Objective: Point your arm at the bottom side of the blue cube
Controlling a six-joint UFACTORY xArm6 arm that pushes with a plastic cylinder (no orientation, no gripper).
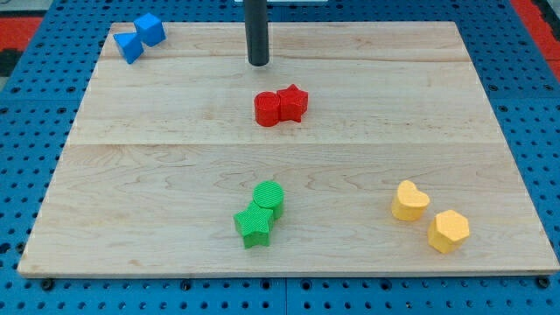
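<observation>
The blue cube (pixel 150 29) sits at the board's top left corner, touching a second blue block (pixel 129 47), a wedge-like shape, just below and left of it. My tip (pixel 258 63) stands on the board near the top centre, well to the right of the blue cube and a little lower in the view. It touches no block. The rod rises straight up out of the view's top.
A red cylinder (pixel 267 108) and red star (pixel 293 102) touch just below my tip. A green cylinder (pixel 269 196) and green star (pixel 254 226) sit at bottom centre. Two yellow blocks (pixel 409 201) (pixel 448 231) lie at the bottom right. The wooden board (pixel 131 175) lies on a blue pegboard.
</observation>
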